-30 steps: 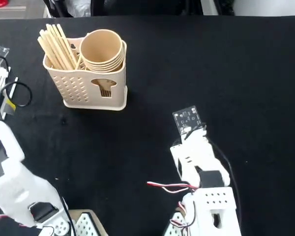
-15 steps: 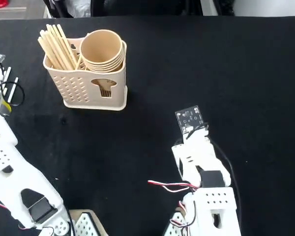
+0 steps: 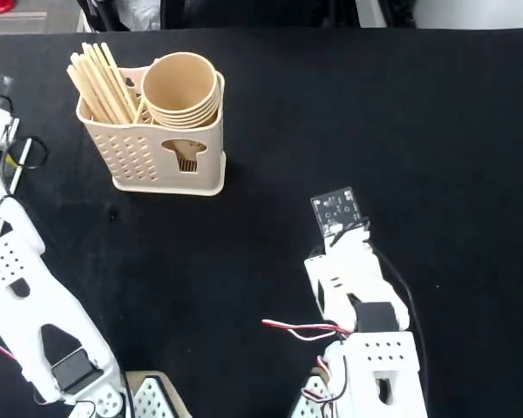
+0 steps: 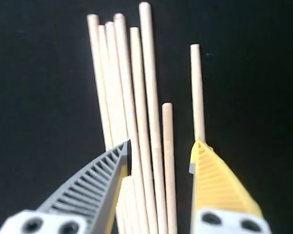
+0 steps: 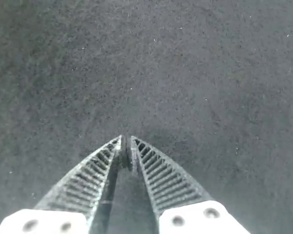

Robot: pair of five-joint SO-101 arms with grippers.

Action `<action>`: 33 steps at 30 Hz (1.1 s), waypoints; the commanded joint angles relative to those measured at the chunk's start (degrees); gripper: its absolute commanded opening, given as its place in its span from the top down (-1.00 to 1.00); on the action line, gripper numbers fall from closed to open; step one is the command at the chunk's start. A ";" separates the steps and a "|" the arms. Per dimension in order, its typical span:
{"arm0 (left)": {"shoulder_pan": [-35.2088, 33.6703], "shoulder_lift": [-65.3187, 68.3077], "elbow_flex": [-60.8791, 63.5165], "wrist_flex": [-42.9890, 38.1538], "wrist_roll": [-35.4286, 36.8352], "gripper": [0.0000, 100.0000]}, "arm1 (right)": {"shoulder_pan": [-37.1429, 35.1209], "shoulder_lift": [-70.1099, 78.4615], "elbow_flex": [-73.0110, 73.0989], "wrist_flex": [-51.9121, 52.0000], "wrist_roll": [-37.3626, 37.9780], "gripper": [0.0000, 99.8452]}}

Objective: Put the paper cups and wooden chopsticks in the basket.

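Several wooden chopsticks (image 4: 146,97) inside left gripper (image 4: 163,142), half open, seemingly brushing one finger, right gripper (image 5: 126,141) closed, empty

Left arm (image 3: 22,300): white, reaching from its base at the near corner along the left edge of the high view.
Left gripper (image 4: 162,144): one grey and one yellow finger, spread well apart.
Right arm (image 3: 359,305): white, folded back close to its base.
Right gripper (image 5: 127,141): two grey fingers, tips pressed together.
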 commanded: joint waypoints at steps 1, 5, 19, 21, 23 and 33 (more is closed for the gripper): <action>-0.22 0.97 -3.65 -3.16 -0.79 0.57 | 0.35 -0.75 -2.68 -0.09 -0.18 0.98; -0.66 4.66 -4.00 -4.04 -0.62 0.57 | 0.35 -0.75 -2.68 0.09 -0.18 0.98; -1.71 11.43 -3.74 1.05 5.27 0.73 | 0.35 -0.75 -2.77 0.18 -0.18 0.98; -1.63 11.87 -4.00 3.96 5.27 0.76 | 0.35 -0.75 -2.77 0.18 -0.18 0.98; -1.54 11.87 -4.00 6.51 5.27 0.81 | 0.35 -0.75 -2.77 0.18 -0.18 0.98; -1.63 11.69 -4.44 20.31 5.19 0.94 | 0.35 -0.75 -2.77 0.18 -0.18 0.98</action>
